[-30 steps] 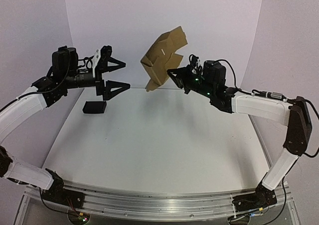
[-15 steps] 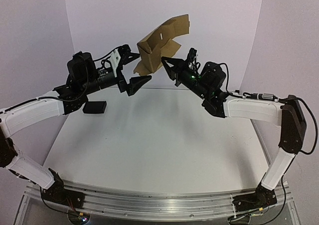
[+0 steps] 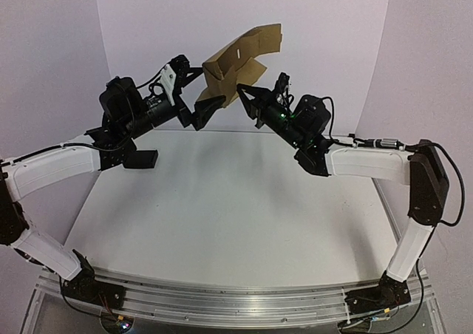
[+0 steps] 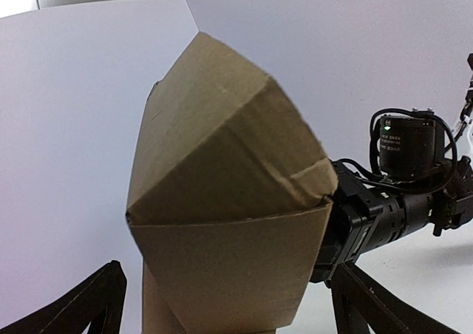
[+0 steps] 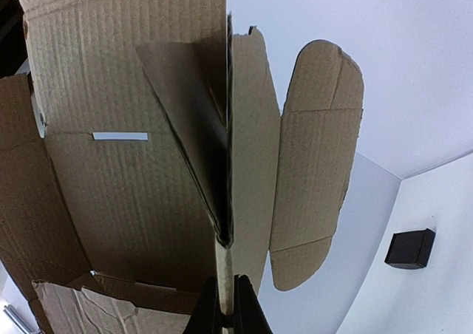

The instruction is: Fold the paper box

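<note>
Brown paper box [image 3: 240, 53] — black block [image 3: 142, 159]

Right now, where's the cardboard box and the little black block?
paper box [image 3: 255, 44]: top external view, on its upper brown panel.
small black block [image 5: 410, 249]: right wrist view, on its front face.

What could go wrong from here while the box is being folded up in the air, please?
1. The right gripper pinches only a thin edge of the box; a push from the open left gripper may twist it loose.
2. The box hangs high above the table, so a slip would likely drop it.
3. The left fingers straddle a half-formed corner; closing there might crush it rather than crease it.
</note>
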`<action>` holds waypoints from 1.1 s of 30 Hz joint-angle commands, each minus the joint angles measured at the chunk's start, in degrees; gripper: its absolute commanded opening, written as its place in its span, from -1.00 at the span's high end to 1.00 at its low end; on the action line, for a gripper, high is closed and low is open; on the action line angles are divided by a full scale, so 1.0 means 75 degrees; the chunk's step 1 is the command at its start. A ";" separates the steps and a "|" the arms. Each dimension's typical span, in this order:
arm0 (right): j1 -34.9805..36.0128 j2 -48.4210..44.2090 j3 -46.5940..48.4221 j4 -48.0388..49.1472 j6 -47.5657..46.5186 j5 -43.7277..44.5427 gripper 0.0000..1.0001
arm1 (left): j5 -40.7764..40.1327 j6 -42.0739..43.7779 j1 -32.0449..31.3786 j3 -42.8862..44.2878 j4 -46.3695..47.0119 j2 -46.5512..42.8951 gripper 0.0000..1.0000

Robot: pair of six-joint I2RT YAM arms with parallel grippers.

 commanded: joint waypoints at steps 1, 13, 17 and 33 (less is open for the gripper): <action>0.0062 0.0066 0.0367 0.0563 0.0130 0.0107 1.00 | 0.0129 -0.0029 -0.0042 0.0330 0.0507 0.0254 -0.99; 0.0097 -0.0014 0.0135 0.0632 0.0173 0.0118 1.00 | 0.0368 -0.0048 -0.0042 0.0558 0.0516 0.0430 -0.51; 0.0097 -0.0014 0.0066 0.0637 0.0219 0.0137 1.00 | 0.0506 -0.0134 -0.0042 0.0565 0.0534 0.0405 -0.35; 0.0109 -0.0251 -0.0588 0.0637 0.0275 0.0553 0.26 | 0.0418 0.0594 -0.0032 0.0362 0.0597 0.0180 -0.08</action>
